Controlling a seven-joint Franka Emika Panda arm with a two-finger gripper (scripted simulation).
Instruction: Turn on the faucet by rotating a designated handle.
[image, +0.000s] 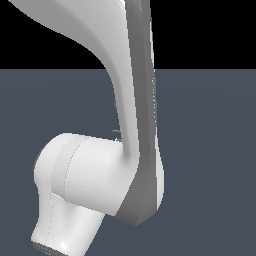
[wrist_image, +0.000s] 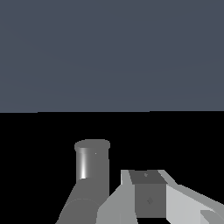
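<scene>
In the wrist view, a grey metallic cylinder of the faucet (wrist_image: 92, 162) stands upright, with a bright streak down its side. A thick grey tube (wrist_image: 77, 207) runs off from its foot. Whether that tube is the handle cannot be told. Right beside the cylinder sits my gripper (wrist_image: 147, 192), seen as a dark grey block between pale angled finger parts (wrist_image: 188, 202). Nothing shows between them, and their spacing is not readable. In the exterior view the white arm (image: 95, 175) hides the faucet, the handle and the gripper. Only a tiny grey sliver (image: 116, 132) peeks past the arm's edge.
A flat blue-grey floor (image: 210, 150) spreads behind the arm, under a black background. The arm's big white elbow link fills the middle of the exterior view.
</scene>
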